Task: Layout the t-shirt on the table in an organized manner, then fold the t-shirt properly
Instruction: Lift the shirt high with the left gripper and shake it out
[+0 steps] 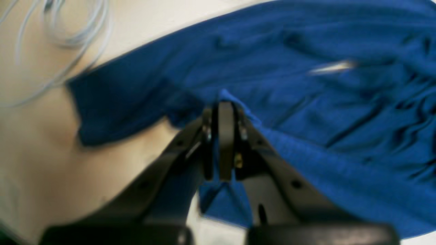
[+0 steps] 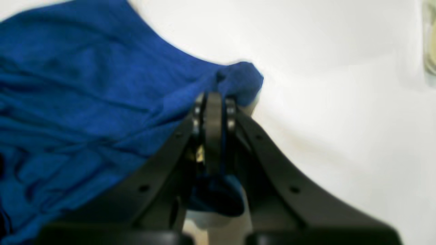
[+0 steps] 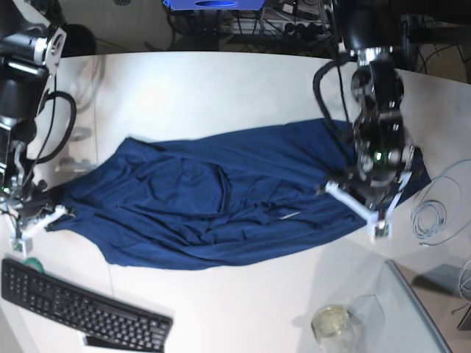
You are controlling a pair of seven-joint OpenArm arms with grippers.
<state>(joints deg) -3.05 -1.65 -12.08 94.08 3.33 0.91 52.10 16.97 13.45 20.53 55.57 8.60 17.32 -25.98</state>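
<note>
Both claws [image 1: 223,109] [image 2: 214,98] clenched on t-shirt [image 3: 221,198]; keyboard [image 3: 81,309] only in base view.

- Base view: a high camera looks steeply down on the whole white table [image 3: 221,81], both arms at the frame's left and right edges, the t-shirt [image 3: 221,198] spread across the centre.
- Left wrist view: mounted just behind the left gripper [image 1: 223,112], close and blurred, fabric filling the right of the frame.
- Right wrist view: same close mount behind the right gripper [image 2: 214,102], fabric at left, tabletop at right.
- All three views share the shirt.
</note>
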